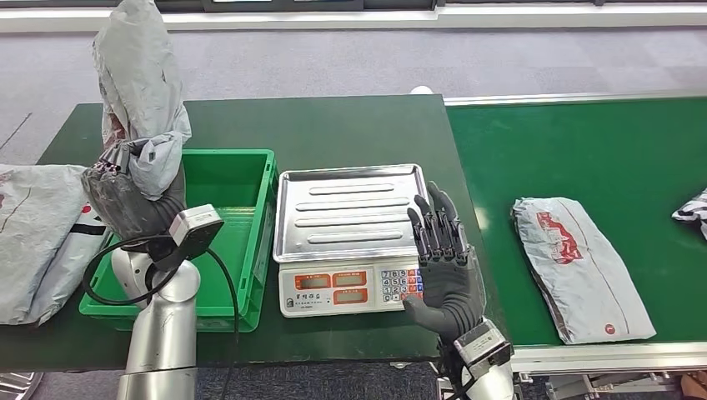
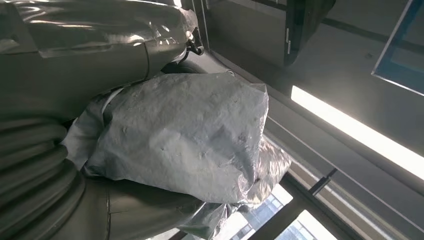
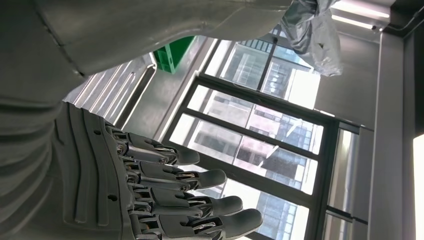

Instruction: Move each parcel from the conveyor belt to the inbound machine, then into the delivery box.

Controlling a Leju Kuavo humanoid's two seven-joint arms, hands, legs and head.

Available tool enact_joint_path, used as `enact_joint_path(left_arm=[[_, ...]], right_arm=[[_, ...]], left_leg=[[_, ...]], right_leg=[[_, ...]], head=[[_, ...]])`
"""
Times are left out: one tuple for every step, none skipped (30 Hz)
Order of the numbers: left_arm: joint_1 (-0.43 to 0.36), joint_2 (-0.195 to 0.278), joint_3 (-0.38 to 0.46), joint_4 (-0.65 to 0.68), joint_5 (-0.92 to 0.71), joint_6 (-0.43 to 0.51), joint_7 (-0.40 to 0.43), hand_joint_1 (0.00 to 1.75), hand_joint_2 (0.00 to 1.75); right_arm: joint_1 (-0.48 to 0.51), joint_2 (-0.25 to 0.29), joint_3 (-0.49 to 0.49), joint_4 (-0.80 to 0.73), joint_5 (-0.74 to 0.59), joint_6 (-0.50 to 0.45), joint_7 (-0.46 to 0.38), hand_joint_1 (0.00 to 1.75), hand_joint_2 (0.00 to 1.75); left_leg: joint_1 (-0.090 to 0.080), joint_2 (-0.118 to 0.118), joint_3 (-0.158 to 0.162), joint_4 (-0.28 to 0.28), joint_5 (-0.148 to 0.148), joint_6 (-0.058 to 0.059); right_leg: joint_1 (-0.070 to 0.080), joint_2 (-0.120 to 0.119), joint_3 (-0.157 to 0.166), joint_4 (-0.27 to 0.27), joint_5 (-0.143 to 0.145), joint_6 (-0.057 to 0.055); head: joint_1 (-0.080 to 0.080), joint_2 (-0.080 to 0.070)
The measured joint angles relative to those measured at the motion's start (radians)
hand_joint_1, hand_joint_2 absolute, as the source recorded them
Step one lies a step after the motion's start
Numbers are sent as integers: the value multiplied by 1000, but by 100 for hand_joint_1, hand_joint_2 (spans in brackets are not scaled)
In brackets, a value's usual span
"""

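Observation:
My left hand (image 1: 125,196) grips a crumpled grey parcel (image 1: 137,92) and holds it upright above the left rim of the green delivery box (image 1: 254,171). In the left wrist view the same parcel (image 2: 190,135) fills the middle of the picture. My right hand (image 1: 442,258) is empty, fingers straight and spread, over the right edge of the inbound machine (image 1: 346,287), a scale whose steel tray (image 1: 350,208) is bare. The right wrist view shows those fingers (image 3: 185,197) apart. Another grey parcel (image 1: 579,267) with red print lies on the green conveyor belt (image 1: 584,142).
A large grey bag (image 1: 37,237) lies on the table left of the box. One more parcel (image 1: 694,210) shows at the belt's right edge. The dark green table (image 1: 317,125) stretches behind the scale and box.

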Motion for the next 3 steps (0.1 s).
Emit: enact_joint_path(left_arm=[[2,-3,7,-5,0,0,0,175,175],[4,-6,12,-11,2,0,-1,175,175],[5,-7,15,-14,2,0,-1,175,175]], right_arm=[[0,0,0,0,0,0,0,0,175],[0,0,0,0,0,0,0,0,175],[0,0,0,0,0,0,0,0,175]], left_leg=[[0,0,0,0,0,0],[0,0,0,0,0,0],[0,0,0,0,0,0]], right_leg=[[0,0,0,0,0,0],[0,1,0,0,0,0],[0,1,0,0,0,0]], head=[[0,0],[0,0],[0,0]])
